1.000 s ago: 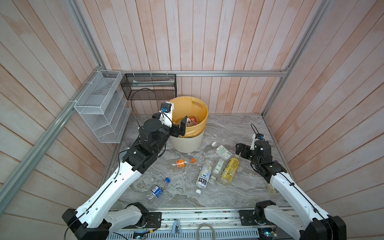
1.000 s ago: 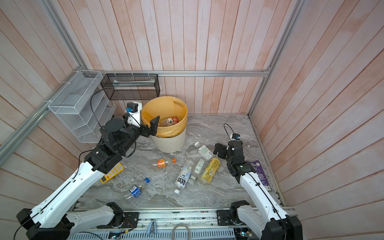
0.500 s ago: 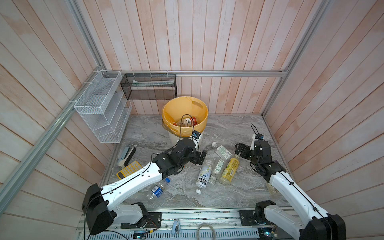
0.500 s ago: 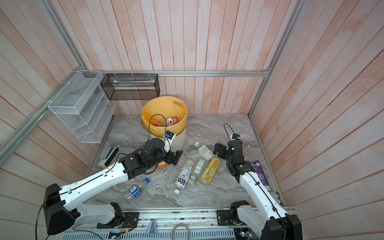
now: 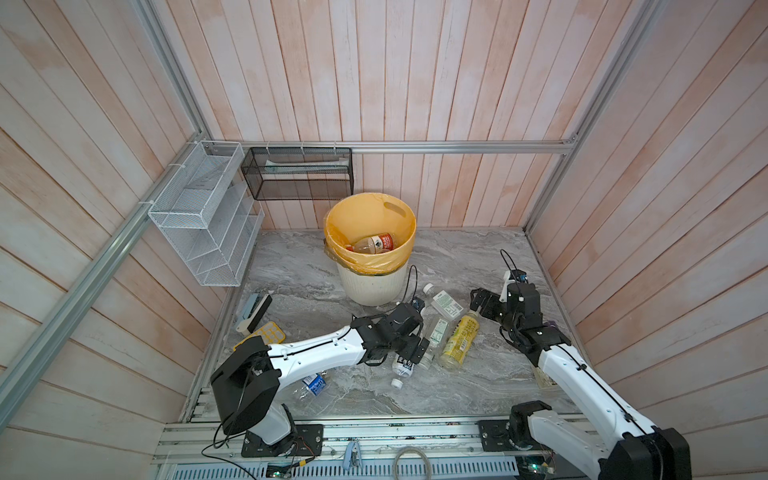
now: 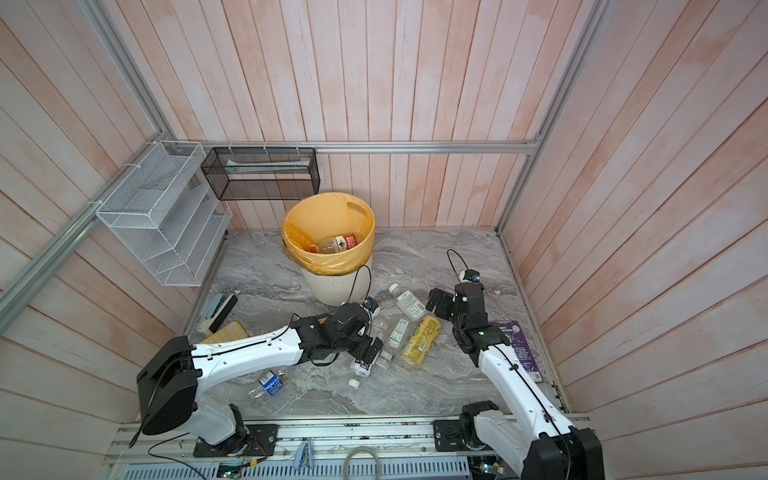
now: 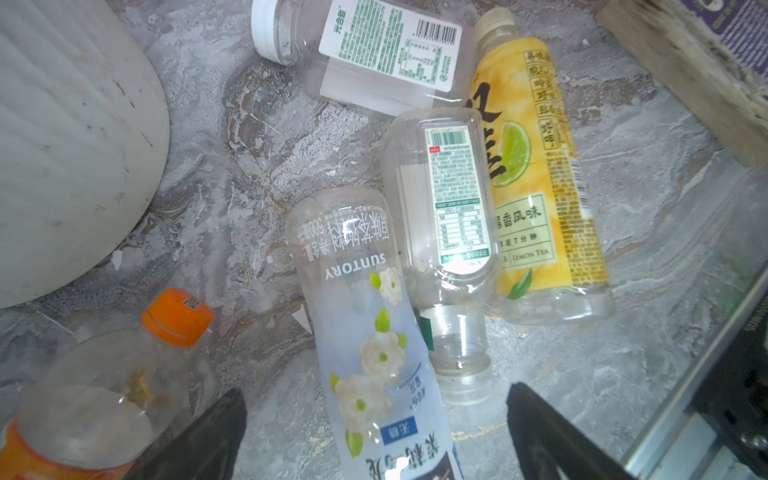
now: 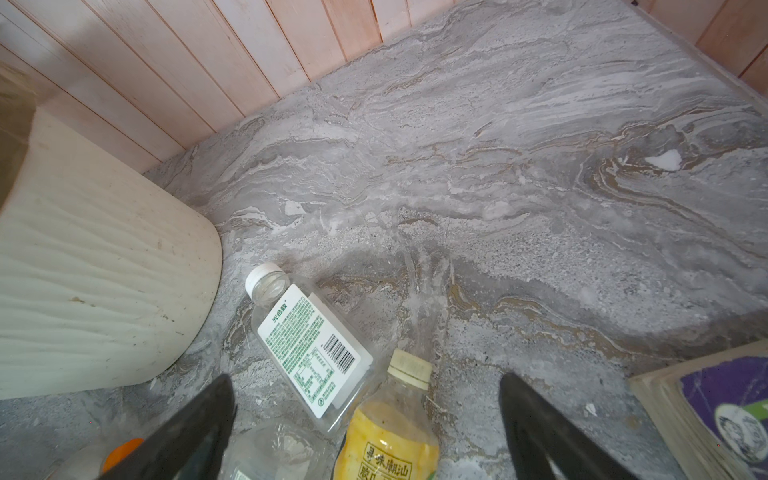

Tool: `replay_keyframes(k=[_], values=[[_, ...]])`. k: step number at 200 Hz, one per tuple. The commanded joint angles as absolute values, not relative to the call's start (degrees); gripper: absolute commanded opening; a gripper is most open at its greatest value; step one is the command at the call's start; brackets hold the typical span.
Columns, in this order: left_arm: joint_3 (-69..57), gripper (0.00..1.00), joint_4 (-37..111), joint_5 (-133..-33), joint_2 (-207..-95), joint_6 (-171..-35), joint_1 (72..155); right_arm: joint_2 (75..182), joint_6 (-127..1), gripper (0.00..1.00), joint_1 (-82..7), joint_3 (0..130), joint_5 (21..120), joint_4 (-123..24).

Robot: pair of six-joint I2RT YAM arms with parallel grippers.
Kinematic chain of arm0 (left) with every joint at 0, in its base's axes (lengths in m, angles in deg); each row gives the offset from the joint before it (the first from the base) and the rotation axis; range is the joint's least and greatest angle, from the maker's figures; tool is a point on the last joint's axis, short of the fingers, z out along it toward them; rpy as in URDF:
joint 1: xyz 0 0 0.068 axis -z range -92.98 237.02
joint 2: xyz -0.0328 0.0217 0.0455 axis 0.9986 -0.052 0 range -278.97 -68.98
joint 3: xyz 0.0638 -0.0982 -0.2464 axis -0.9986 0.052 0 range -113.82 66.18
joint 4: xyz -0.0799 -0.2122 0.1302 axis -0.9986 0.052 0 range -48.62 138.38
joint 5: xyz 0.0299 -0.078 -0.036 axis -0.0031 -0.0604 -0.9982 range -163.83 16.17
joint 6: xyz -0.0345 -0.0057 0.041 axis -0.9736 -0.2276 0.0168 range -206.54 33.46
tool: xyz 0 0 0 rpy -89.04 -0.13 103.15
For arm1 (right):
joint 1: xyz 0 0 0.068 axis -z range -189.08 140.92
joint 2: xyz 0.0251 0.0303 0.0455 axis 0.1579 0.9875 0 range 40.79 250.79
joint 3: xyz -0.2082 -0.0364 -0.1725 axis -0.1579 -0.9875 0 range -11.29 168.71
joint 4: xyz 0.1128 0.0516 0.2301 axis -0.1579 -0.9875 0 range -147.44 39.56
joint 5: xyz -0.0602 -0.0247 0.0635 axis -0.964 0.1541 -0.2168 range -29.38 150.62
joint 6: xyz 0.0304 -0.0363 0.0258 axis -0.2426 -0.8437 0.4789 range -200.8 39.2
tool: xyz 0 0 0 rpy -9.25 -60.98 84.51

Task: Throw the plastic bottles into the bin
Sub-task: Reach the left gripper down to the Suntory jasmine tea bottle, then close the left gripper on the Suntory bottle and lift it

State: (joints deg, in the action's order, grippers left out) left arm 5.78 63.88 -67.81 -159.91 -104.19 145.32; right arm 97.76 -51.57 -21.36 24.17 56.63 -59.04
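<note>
Ideally the left end effector [image 7: 374, 397], spread wide and empty, should lower squarely over the flower-labelled bottle [image 7: 357, 291] and close without catching the clear bottle [image 7: 444, 199] beside it.

SUNTORY stands in white letters on the flower-label bottle [image 7: 365, 316], near the bin [image 7: 62, 145]. LEMON TEA and a 7 among Chinese characters stand on the yellow bottle [image 7: 540, 199], farther from the bin. The white-capped bottle [image 7: 374, 58] near the bin carries a barcode and green Chinese print too small to read.
</note>
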Motion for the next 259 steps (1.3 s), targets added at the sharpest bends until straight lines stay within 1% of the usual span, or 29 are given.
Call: replay_keyframes(k=[1, 32, 66, 163, 172, 200, 234, 259], values=[[6.0, 0.98, 61.7, -68.0, -162.5, -105.8, 145.4, 97.2, -51.0, 0.99, -21.2, 23.3, 56.3, -58.6], [5.0, 0.96, 61.5, -67.6, -166.3, -105.9, 145.1, 96.8, -51.3, 0.99, -21.3, 23.1, 55.9, -59.0], [6.2, 0.89, 60.2, -70.1, -168.1, -107.1, 143.3, 96.1, -51.5, 0.99, -21.2, 22.7, 55.3, -59.5], [4.6, 0.88, 63.3, -71.1, -173.3, -105.9, 142.9, 95.8, -51.9, 0.99, -21.2, 22.2, 54.9, -59.5], [4.8, 0.86, 63.1, -71.2, -173.2, -105.9, 142.9, 95.9, -51.9, 0.99, -21.2, 22.1, 54.8, -59.5], [5.0, 0.74, 62.7, -71.4, -171.8, -106.0, 142.9, 96.0, -51.8, 0.99, -21.2, 21.9, 54.9, -59.2], [6.1, 0.67, 61.0, -71.0, -166.9, -106.5, 143.3, 96.2, -51.7, 0.99, -21.2, 21.9, 54.9, -59.1], [7.8, 0.62, 58.5, -69.7, -160.3, -106.5, 143.7, 96.5, -51.7, 0.99, -21.2, 21.9, 55.0, -58.8]])
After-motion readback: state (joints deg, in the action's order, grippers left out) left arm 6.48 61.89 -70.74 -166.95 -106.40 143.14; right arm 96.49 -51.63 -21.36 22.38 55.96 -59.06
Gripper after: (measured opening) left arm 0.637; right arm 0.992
